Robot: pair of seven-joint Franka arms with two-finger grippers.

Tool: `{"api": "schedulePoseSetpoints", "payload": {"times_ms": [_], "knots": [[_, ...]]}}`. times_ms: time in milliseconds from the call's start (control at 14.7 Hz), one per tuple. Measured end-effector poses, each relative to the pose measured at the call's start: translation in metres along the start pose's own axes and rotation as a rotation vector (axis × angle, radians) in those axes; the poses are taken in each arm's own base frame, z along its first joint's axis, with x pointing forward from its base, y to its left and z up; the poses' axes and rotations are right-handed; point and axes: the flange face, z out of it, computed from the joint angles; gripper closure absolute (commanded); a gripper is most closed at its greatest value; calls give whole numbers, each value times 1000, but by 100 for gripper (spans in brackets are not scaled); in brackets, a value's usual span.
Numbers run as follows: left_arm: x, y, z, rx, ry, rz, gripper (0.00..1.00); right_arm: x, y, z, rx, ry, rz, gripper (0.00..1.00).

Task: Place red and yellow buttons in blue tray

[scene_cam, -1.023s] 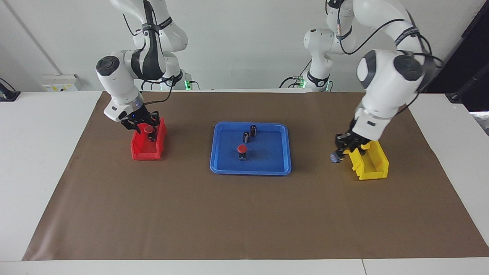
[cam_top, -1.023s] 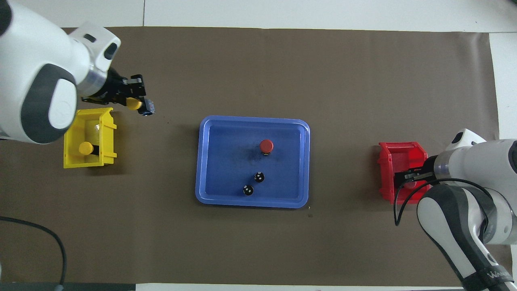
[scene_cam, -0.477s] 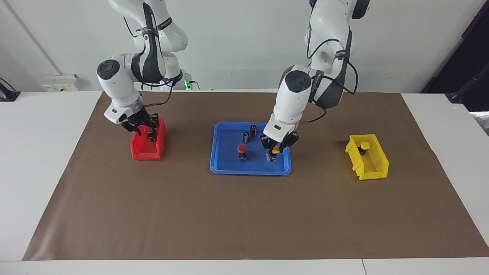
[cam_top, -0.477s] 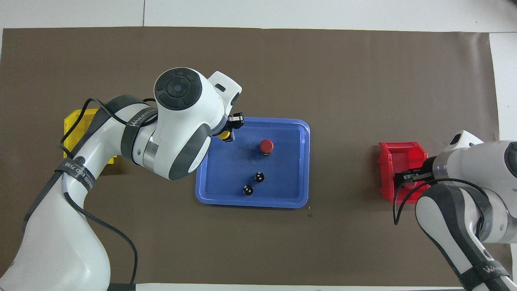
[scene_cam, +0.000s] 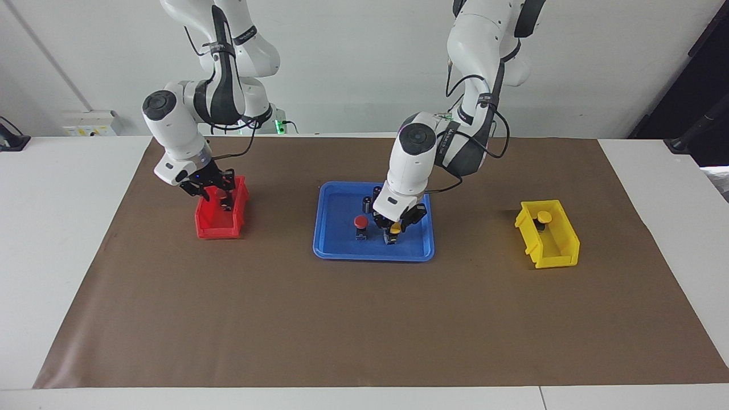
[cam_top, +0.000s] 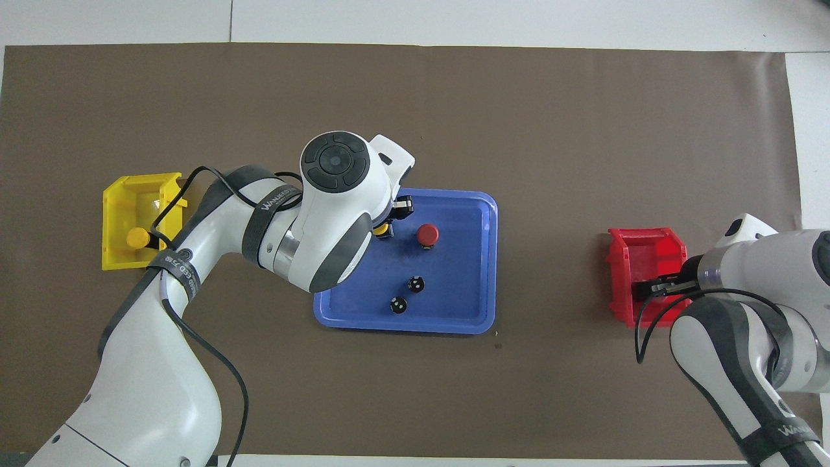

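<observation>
You have four buttons in view: two red, two yellow. One red button point(scene_cam: 360, 222) stands upright on the floor of the blue tray point(scene_cam: 342, 249), which lies at the middle of the desk point(scene_cam: 68, 239). Just beside it, toward the left arm's end of the desk, a yellow button point(scene_cam: 393, 230) sits low in the tray with your left hand point(scene_cam: 393, 225) closed narrowly around it; whether its base touches the tray floor you cannot tell. The second yellow button point(scene_cam: 544, 217) stands in the yellow bin point(scene_cam: 555, 250), near the left arm's end of the desk. The second red button point(scene_cam: 221, 195) is at your right hand point(scene_cam: 216, 193), which is part open in the red bin point(scene_cam: 219, 225) near the right arm's end of the desk.

Count also two dark cylinders without caps in the tray, one point(scene_cam: 367, 204) and another point(scene_cam: 376, 192), both nearer to the robots than the red button, the second partly hidden by the left arm in the facing view. There is one tray and two bins, one red and one yellow. All of it lies on a brown mat point(scene_cam: 364, 330) that covers most of the desk.

For writing, each arm carries a dark band with white lettering point(cam_top: 279, 194); it is too small to read with certainty.
</observation>
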Motion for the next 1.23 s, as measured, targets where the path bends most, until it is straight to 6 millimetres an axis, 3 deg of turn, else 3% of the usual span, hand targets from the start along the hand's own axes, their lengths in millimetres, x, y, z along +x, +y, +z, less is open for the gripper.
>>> {"api": "schedulePoseSetpoints", "payload": {"times_ms": [136, 341, 477, 614, 818, 1091, 1227], "knots": [[0, 0, 0, 0, 0, 0, 31, -1, 0, 2, 1, -4, 0, 37], [1, -1, 0, 2, -1, -5, 1, -3, -1, 4, 2, -9, 0, 39], [6, -7, -6, 10, -6, -16, 0, -4, -1, 5, 2, -10, 0, 40], [18, -24, -26, 26, -22, -46, 0, -5, -1, 5, 3, -11, 0, 41], [45, -85, -83, 32, -44, -57, 0, -6, -1, 5, 3, -11, 0, 51], [70, -212, -168, 10, -45, 11, 0, -6, -1, 5, 3, -12, -1, 78], [73, -278, -198, 10, -38, 72, 0, -4, -1, 1, 3, -14, -2, 79]]}}
